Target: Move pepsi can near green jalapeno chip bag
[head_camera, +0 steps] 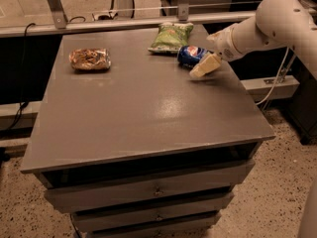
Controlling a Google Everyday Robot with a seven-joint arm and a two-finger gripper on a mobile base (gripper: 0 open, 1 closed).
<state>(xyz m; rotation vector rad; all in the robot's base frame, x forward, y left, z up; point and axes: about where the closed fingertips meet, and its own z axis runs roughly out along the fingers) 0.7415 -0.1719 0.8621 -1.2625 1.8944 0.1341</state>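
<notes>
The pepsi can [190, 54], dark blue with a round logo, lies on its side at the table's far right, just right of the green jalapeno chip bag [171, 36]. My gripper [198, 64] reaches in from the right on a white arm and is open at the can. One cream finger [206, 66] shows in front of the can; the other shows above its right end. The can sits a small gap from the bag's right front corner, on the tabletop.
A brown-tan shiny snack bag [90, 58] lies at the far left of the grey table [138, 113]. A rail and posts run behind the table's back edge. The table's right edge is close under my arm. Drawers are below the front edge.
</notes>
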